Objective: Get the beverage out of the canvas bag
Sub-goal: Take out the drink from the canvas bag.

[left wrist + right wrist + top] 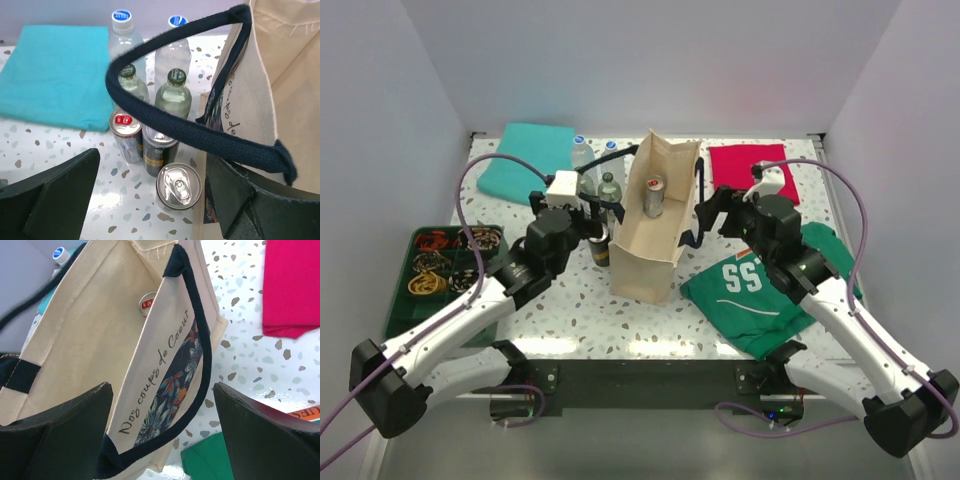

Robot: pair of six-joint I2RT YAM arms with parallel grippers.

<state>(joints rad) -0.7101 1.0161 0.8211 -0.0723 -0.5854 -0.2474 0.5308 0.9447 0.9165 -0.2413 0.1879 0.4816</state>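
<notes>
Canvas bag (650, 250) stands upright mid-table, mouth open upward, well clear of every table (620, 320) edge. There is bare speckled surface in front of it toward the near edge.

One beverage can (654, 196) stands low inside the bag at the far end, silver top with a red tab. Nothing else shows inside.

Right gripper (164, 390): jaws spread wide and just outside the bag's right wall. The navy strap (197, 340) on that wall runs between them, with a gap on both sides; nothing is held. The can lies beyond the fingertips, in the bag.

Left gripper (155, 165): jaws also wide apart and empty, at the bag's left side. The other navy handle (165, 120) arcs across in front of it.

The left flank is crowded:
- three loose cans (178, 186) just beside the bag
- two green glass bottles (173, 95) behind them
- two clear capped bottles (122, 35) behind those

- Far left: teal cloth (530, 160).
- Far right: red cloth (750, 165).
- Right front: green jersey (760, 295), near the bag's foot.
- Left edge: dark compartment tray (395, 300) holding coiled items too small to identify.
</notes>
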